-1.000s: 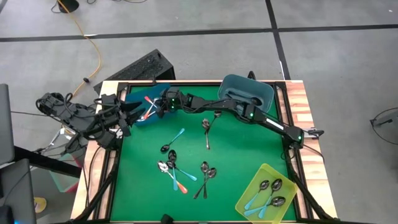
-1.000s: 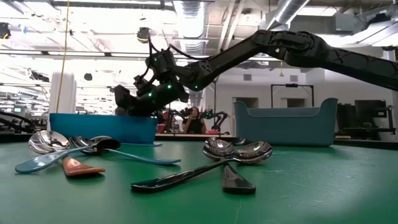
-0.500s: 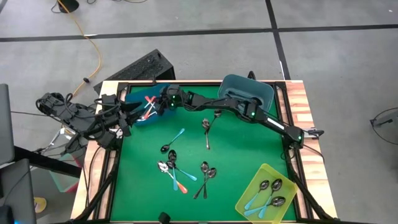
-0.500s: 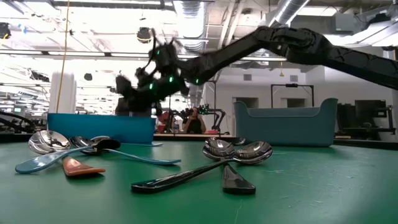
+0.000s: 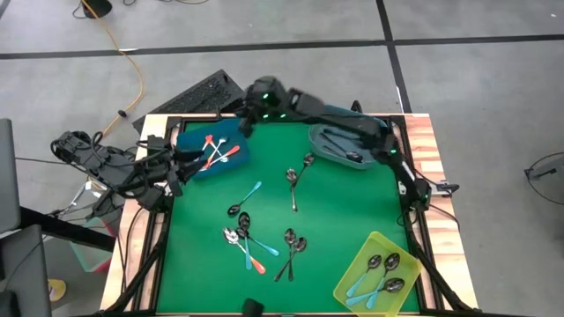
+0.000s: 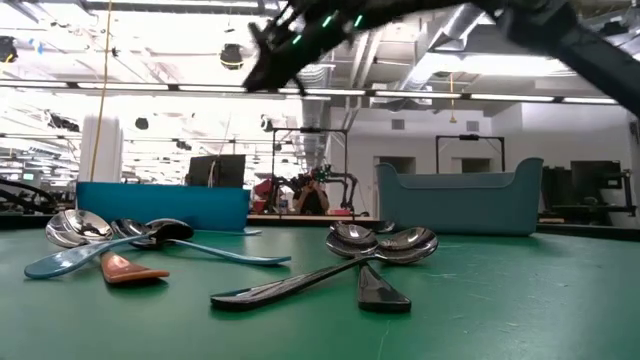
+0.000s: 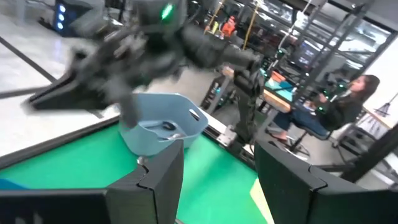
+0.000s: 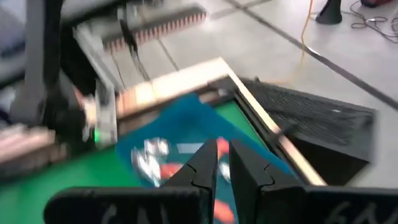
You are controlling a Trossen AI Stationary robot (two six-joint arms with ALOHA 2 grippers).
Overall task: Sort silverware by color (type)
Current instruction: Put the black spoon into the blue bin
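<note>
Right gripper (image 5: 249, 123) hangs raised near 11 o'clock, fingers nearly together, empty; orange-red-handled metal spoons (image 5: 214, 151) sit in blue plastic bin (image 5: 231, 155), sorted by colour; left gripper (image 5: 181, 161), open, waits at 9 o'clock beside bin.

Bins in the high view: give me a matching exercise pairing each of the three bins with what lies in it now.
Things:
1. blue bin
2. grey bin
3. yellow bin

Contents:
A. dark-handled spoons
B. orange-handled spoons
C. light-blue-handled spoons

Pairs: 1-B, 2-A, 3-C
</note>
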